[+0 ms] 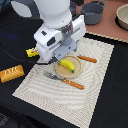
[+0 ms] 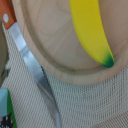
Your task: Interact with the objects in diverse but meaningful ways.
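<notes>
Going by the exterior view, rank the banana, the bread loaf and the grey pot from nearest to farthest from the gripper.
The gripper itself is visible below the arm's white head, just above the plate.
1. Banana, on the wooden plate directly below.
2. Bread loaf, off the mat at the view's left.
3. Grey pot, at the far top right.

Gripper visible beneath arm [image 1: 57,35]; wooden plate [image 1: 64,71] partly covered; banana [image 2: 92,35] cropped.
</notes>
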